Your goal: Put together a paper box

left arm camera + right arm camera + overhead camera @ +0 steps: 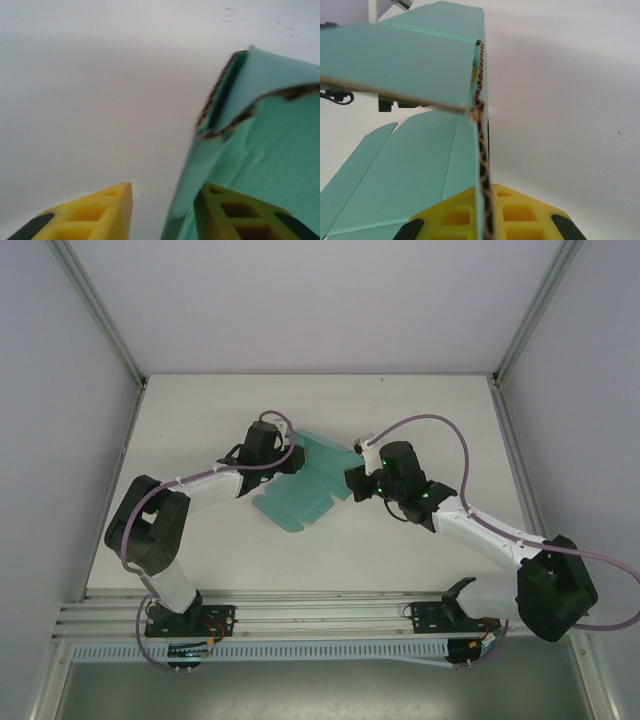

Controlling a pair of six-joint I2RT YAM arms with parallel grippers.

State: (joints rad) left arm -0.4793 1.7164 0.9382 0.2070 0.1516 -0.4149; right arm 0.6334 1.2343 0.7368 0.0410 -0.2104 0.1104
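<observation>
While the right tool [485, 195] pinches a raised panel of the box [300, 495], the left tool [165, 192] straddles another flap, spread. The step looks like wall-folding; next, the left should clamp and lift its flap.

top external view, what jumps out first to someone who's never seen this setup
The teal paper box lies mid-table, partly folded, with both arms converging on it. The right gripper pinches a raised panel edge-on, its corrugated edge showing between the yellow fingers. The left gripper is open at another raised flap.
</observation>
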